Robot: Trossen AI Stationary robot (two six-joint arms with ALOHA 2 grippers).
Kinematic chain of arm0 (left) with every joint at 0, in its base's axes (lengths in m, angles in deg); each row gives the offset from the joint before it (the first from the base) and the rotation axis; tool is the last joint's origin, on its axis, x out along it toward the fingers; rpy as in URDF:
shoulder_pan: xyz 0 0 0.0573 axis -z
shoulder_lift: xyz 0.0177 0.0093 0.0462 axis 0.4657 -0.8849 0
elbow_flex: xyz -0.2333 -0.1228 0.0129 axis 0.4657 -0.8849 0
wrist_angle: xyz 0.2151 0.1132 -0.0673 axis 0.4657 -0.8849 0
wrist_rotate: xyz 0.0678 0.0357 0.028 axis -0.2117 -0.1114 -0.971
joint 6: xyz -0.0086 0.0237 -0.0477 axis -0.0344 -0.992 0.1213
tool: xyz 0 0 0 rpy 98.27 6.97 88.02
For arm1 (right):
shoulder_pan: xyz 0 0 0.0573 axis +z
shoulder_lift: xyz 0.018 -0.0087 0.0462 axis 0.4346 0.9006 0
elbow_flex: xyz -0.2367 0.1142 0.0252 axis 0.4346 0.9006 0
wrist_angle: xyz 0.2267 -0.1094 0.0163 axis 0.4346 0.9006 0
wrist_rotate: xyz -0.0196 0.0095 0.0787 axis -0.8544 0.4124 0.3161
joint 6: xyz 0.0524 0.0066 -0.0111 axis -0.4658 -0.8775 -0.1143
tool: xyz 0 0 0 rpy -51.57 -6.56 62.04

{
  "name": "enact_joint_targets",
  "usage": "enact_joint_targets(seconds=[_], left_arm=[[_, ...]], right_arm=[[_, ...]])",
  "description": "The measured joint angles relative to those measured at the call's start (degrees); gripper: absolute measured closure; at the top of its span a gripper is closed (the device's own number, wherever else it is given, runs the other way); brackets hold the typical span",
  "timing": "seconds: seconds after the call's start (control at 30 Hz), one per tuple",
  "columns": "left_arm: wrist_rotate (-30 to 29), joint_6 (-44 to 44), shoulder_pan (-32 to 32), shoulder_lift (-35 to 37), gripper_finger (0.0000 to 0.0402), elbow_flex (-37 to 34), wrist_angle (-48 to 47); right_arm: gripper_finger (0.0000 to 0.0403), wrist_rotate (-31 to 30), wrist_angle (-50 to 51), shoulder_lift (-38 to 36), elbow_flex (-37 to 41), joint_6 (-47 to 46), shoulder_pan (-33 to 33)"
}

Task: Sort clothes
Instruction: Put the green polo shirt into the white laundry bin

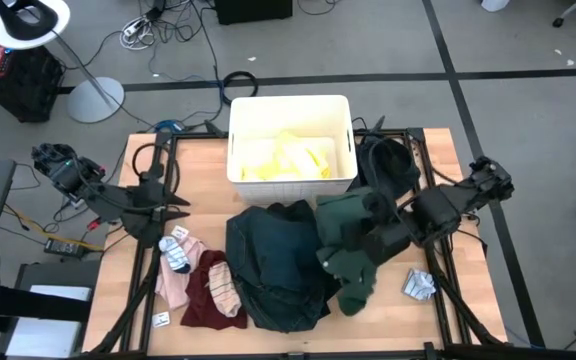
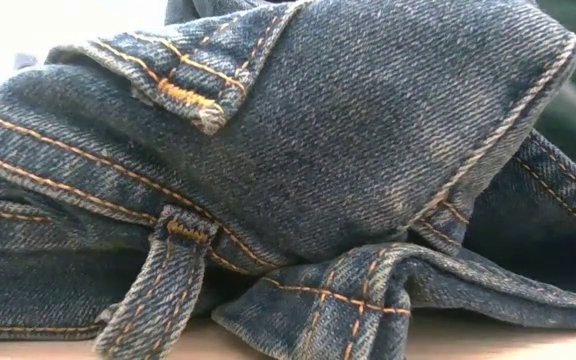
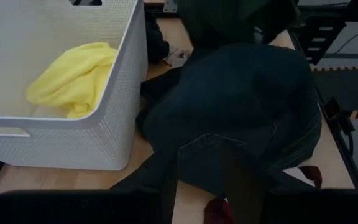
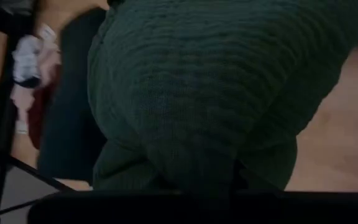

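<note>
The right gripper [image 1: 380, 238] is lifting the forest green garment [image 1: 346, 240] above the middle of the counter [image 1: 458, 290], its fingers pinched together on the knit fabric, which fills that arm's wrist view as a ribbed green mound [image 4: 222, 93].

The left gripper [image 1: 173, 212] hangs over the counter's left side, just beside the white bin [image 1: 290, 110]; its two fingers stand apart with nothing between them, pointing toward the big dark denim garment [image 3: 241, 106].

That denim piece [image 1: 273, 265] lies heaped at the centre, touching the green garment on its right, and its orange-stitched seams and belt loop [image 2: 158, 290] press close against the low camera.

To its left lie a maroon garment [image 1: 203, 300] and a pink one [image 1: 176, 280] with a striped sock [image 1: 223, 285] on the maroon and another striped sock [image 1: 175, 250] on the pink.

A black garment [image 1: 388, 165] sits by the bin's right wall. The yellow garment [image 1: 288, 160] is inside the bin [image 3: 73, 124], crumpled on its floor [image 3: 76, 78]. A small crumpled grey-and-white piece [image 1: 418, 285] rests alone near the counter's right edge.
</note>
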Motion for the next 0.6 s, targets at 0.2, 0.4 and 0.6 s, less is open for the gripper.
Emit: enact_joint_targets(seconds=[0.2,0.4,0.6], left_arm=[[-0.88,0.17,0.0,0.46,0.0282,0.0,-0.02],[-2.64,0.29,0.0,1.14,0.0282,0.0,0.0],[-4.39,1.7,0.0,1.81,0.0282,-0.15,0.02]], right_arm=[[0.0388,-3.19,-0.78,0.0,-4.88,10.53,-4.67],[0.0388,-3.74,-7.33,0.0,-8.4,25.36,-10.98],[0.0388,-2.54,-15.64,0.01,-11.22,39.98,-16.58]])
